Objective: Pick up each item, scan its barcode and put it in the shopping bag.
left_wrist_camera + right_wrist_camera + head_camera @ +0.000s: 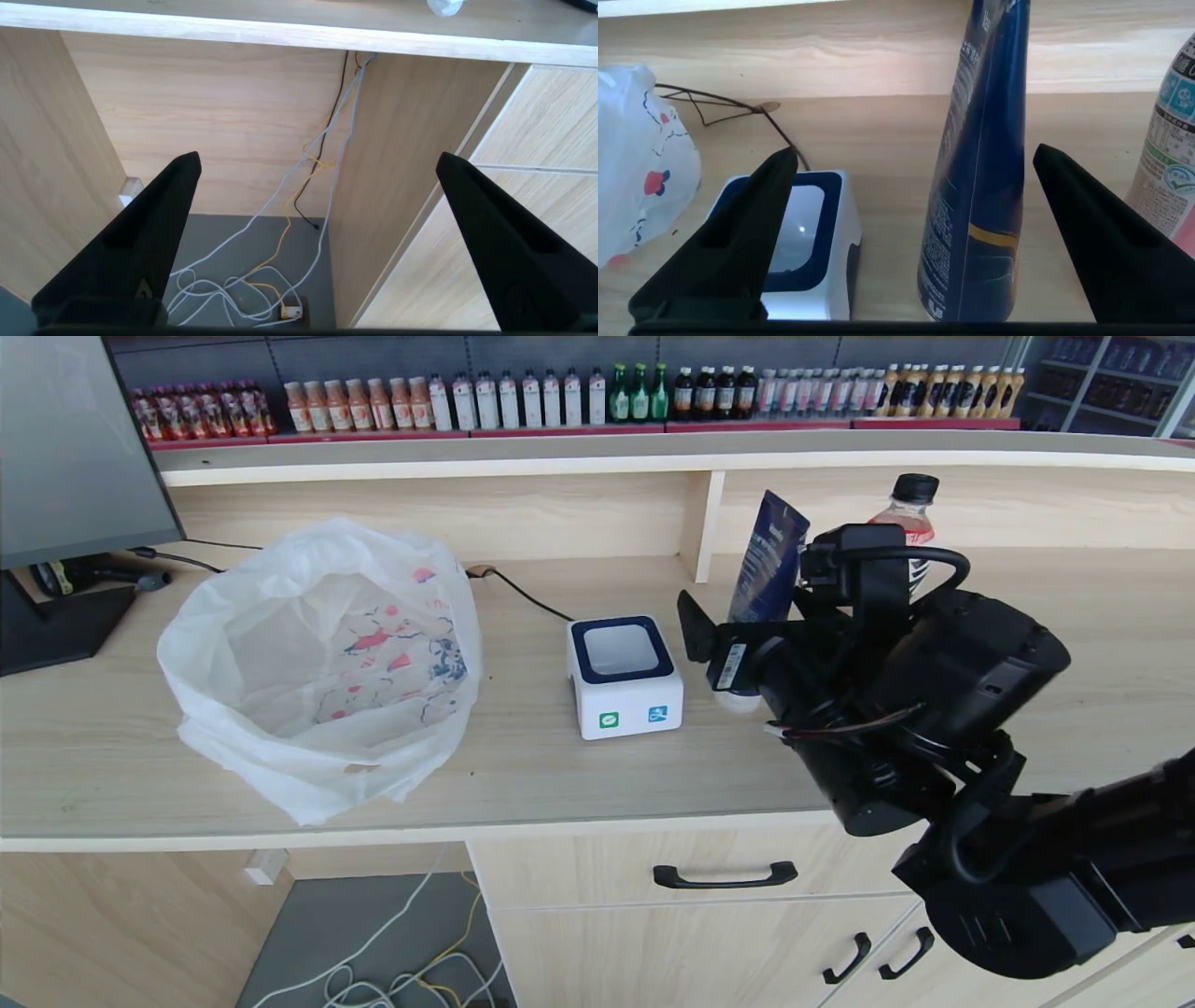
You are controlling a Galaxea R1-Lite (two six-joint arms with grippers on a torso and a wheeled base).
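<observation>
Blue tube [767, 560] stands upright on its cap right of centre, between scanner [624, 674] and drink bottle [910, 518], likely so its flat sides suit a level grasp. Right claw [915, 154] is wide and empty, arm entering from lower right and lined up on the tube. Left claw [318, 159] is wide and parked below the tabletop [560, 765]; shopping bag [411, 569] gapes at left.

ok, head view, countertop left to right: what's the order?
monitor → shopping bag → scanner → blue tube → bottle
</observation>
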